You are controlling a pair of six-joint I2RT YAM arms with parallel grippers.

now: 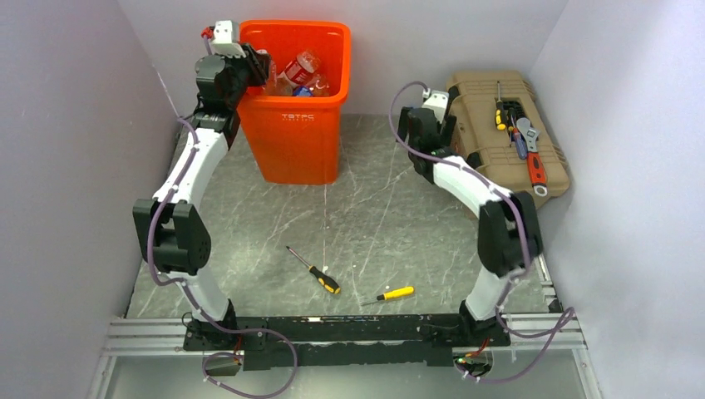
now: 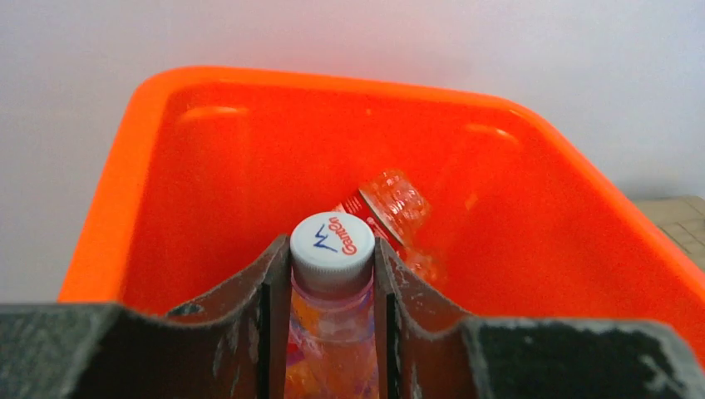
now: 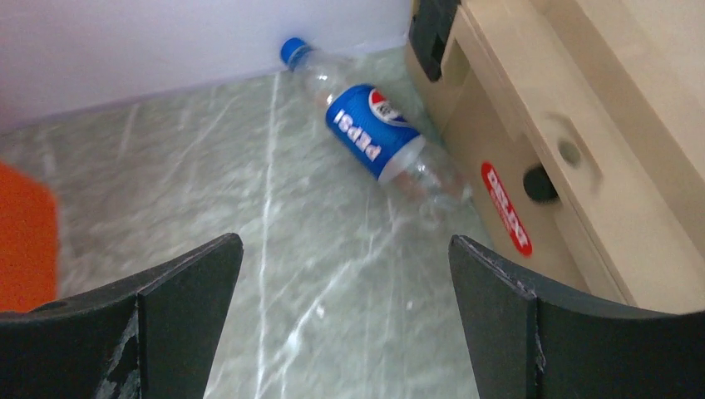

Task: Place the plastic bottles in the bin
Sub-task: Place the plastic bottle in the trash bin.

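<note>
My left gripper (image 2: 332, 249) is closed on a clear bottle (image 2: 329, 332), one finger (image 2: 258, 291) on each side just below its white cap, which points at the wrist camera. In the overhead view the left gripper (image 1: 247, 76) sits at the upper left of the frame, over the left rim of the orange bin (image 1: 299, 141), so the bottle hangs above the bin's open mouth. From the wrist view the bin's inner wall (image 2: 532, 216) fills most of the frame. A crushed bottle with a red label (image 2: 387, 204) lies inside, right of centre, past the cap. Overhead, several bottles (image 1: 301, 68) show piled in the bin.

My right gripper (image 3: 345, 249) is wide open and holding nothing, with its two fingers (image 3: 187, 291) at the lower left and lower right of the wrist frame and bare grey table (image 3: 316, 274) between them. Beyond them, in the upper middle, a Pepsi bottle (image 3: 374, 133) with a blue label and blue cap lies on its side on the table. Its cap is toward the back wall and its base is close to the tan toolbox (image 3: 582, 166), though I cannot tell if they touch.

Overhead, the toolbox (image 1: 486, 125) sits at the upper right with hand tools (image 1: 525, 145) on its lid. Two yellow-handled screwdrivers (image 1: 314, 270) lie on the table in the lower middle.
</note>
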